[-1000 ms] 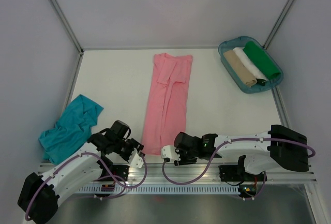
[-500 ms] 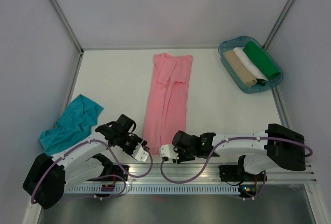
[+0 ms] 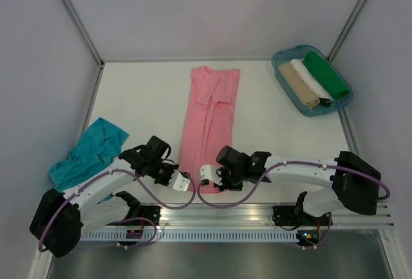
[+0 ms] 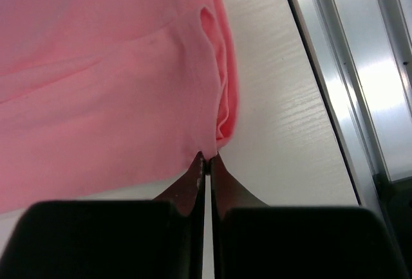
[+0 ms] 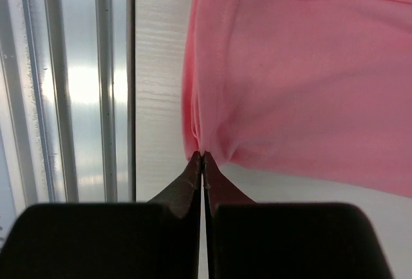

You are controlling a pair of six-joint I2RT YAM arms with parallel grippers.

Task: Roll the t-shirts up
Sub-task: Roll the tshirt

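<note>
Left wrist: fingers (image 4: 192, 185) now on t-shirt (image 4: 109, 86)

light: bright, even | shadows: soft, faint | glare: metal rail (image 5: 71, 86) | focus: pink t-shirt (image 4: 96, 86) crisp close-up

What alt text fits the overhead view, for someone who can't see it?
The left gripper and right gripper pinch the near corners of a long folded pink t-shirt on a white table. A crumpled teal t-shirt lies left; a blue tray far right holds rolled cloths.

The right gripper (image 5: 203, 156) pinches the pink t-shirt (image 5: 302, 86) at its corner.
</note>
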